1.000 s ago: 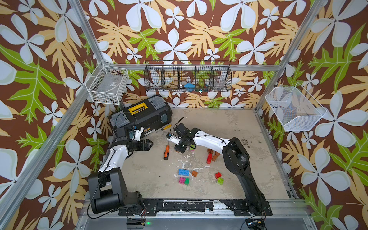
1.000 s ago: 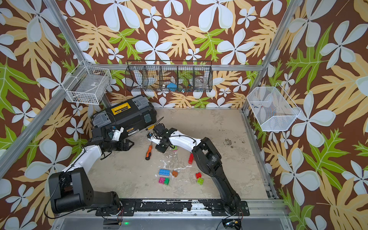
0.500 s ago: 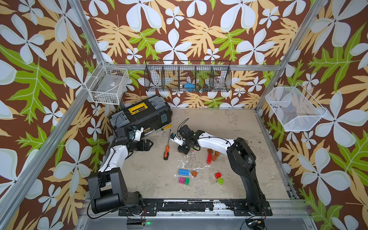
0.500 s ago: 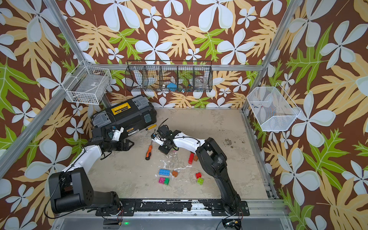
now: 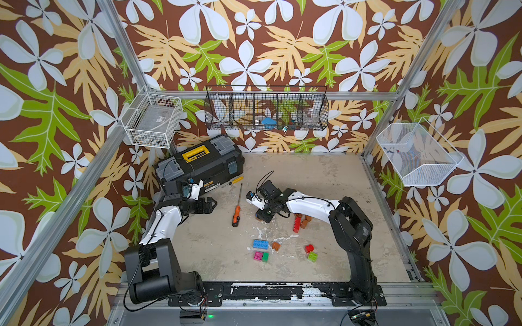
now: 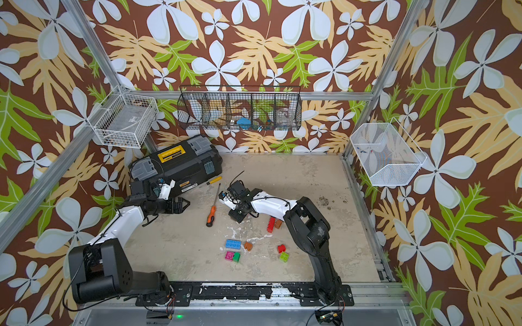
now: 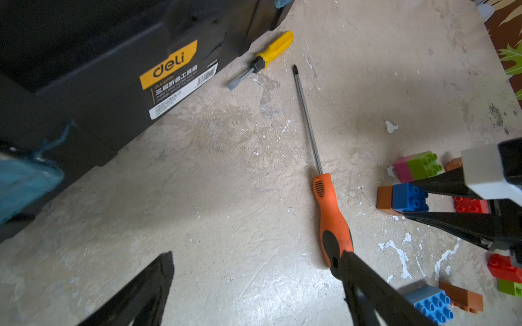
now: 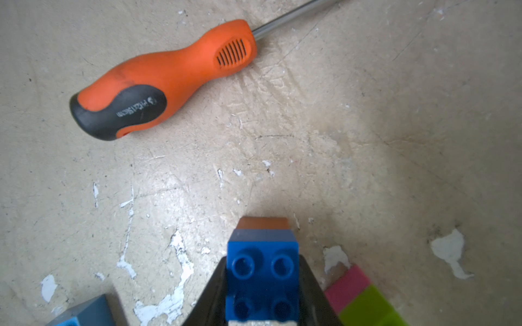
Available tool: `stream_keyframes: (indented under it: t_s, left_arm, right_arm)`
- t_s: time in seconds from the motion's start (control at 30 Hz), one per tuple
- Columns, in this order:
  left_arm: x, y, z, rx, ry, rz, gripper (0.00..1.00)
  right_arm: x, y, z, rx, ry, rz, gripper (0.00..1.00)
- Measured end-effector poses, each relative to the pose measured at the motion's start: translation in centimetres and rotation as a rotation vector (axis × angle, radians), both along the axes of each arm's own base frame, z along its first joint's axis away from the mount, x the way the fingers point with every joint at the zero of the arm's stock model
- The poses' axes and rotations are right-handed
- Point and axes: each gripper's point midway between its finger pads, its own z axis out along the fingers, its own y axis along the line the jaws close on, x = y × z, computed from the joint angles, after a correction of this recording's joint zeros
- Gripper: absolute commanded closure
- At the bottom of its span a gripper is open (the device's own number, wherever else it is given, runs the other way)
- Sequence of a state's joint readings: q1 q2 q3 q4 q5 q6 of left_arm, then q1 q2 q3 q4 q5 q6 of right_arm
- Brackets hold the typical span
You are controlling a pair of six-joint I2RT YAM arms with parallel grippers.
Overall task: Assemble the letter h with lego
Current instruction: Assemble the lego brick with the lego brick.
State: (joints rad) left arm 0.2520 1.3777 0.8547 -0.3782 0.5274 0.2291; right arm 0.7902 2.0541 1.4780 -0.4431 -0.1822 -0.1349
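Blue plastic shows between the jaws of the right gripper (image 8: 262, 264). They are closed on a blue brick (image 7: 409, 197) that has an orange-brown brick (image 7: 384, 197) joined to its outer end. This is at mid-table (image 5: 324, 183), just right of the orange-handled screwdriver (image 5: 236, 216). A joined pink-and-green piece (image 7: 418, 169) lies just beside the held pair; the right arm covers it in both top views.

Farther right, partly under that arm, lie a long red brick (image 5: 296, 224) and a second orange-brown brick (image 5: 305, 221), touching. Nearer sit a long light-blue brick (image 5: 260, 244) with a small orange brick (image 5: 276, 246) just to its right. A pink-green pair (image 5: 261, 256) is just nearer still, and a red cube (image 5: 309, 248) and a green cube (image 5: 312, 256) lie off to the right.

The left gripper (image 5: 210, 203) hangs with its jaws wide apart and empty, left of the screwdriver and by the black toolbox (image 5: 200, 163). A yellow-handled screwdriver (image 5: 234, 180) lies beside the toolbox.
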Motion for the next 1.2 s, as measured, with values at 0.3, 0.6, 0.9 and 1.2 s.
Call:
stream_keyframes:
  t_s: [0.3,0.6,0.9,1.2]
  left_arm:
    - [0.0,0.0,0.3,-0.004,-0.005,0.009,0.05]
    - [0.0,0.1,0.3,-0.005,-0.005,0.01,0.05]
    - [0.0,0.1,0.3,-0.004,-0.005,0.01,0.05]
    - [0.0,0.1,0.3,-0.004,-0.006,0.011,0.05]
  right_arm:
    - [0.1,0.2,1.2,0.011,-0.007,-0.003,0.71]
    - [-0.6,-0.7,-0.2,-0.008,0.004,-0.005,0.71]
    - [-0.2,-0.3,-0.6,-0.003,-0.004,-0.003,0.71]
    - [0.2,0.0,-1.2,-0.045,0.014,0.033,0.75]
